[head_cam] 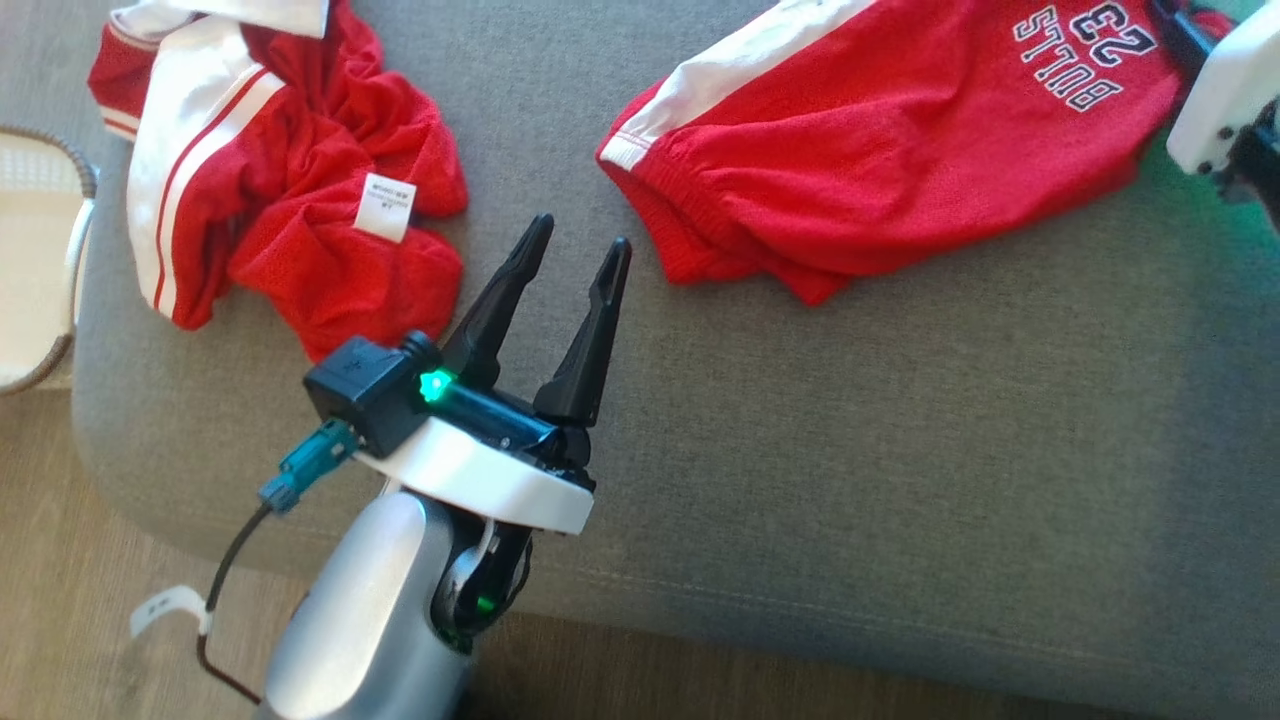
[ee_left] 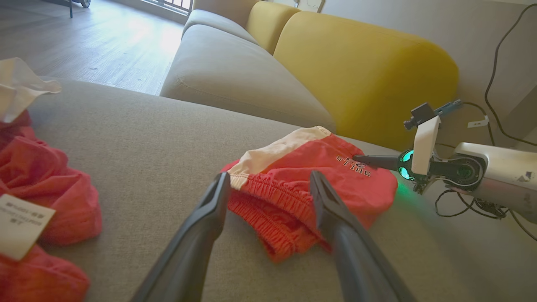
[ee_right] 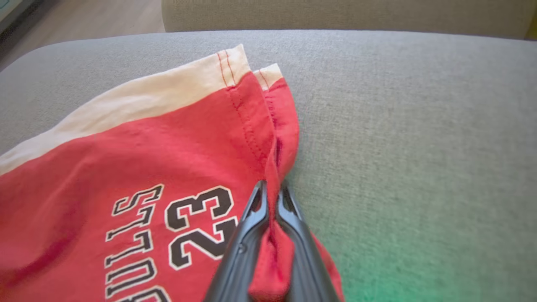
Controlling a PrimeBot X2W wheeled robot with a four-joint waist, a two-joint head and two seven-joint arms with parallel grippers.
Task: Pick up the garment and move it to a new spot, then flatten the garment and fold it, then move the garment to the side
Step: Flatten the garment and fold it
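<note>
Right gripper (ee_right: 270, 193): clenched on the shorts (head_cam: 880, 150). A fold of red cloth at the leg hem, just beside the "23" print, is pinched and bunched between its two fingers.

Left gripper (head_cam: 580, 240): fingers spread, nothing between them, over the grey cushion (head_cam: 900, 450). Whether the tips touch the fabric cannot be told.

Edges and room: the cushion's near edge runs behind the left gripper's wrist, and a rounded corner lies to its left, with wood floor (head_cam: 60, 560) beyond. Bare grey fabric stretches to the right of the left gripper, on the near side of the shorts. Ahead of the right gripper the cushion is bare up to its far edge. In the left wrist view, a beige sofa seat (ee_left: 235, 79) and yellow backrests (ee_left: 365, 71) lie past that edge.

Shorts: red, white side stripe, "BULLS 23" in black-and-white lettering, lying loosely folded on the cushion. The gathered waistband end is just ahead of the left gripper's tips, apart from them.

Second red garment (head_cam: 300, 200): crumpled, white stripes, white label (head_cam: 385, 207) face up, left of the left gripper, near it.

Container: woven basket (head_cam: 85, 185) at far left, off the cushion. Its visible inside is pale; contents cannot be told.
</note>
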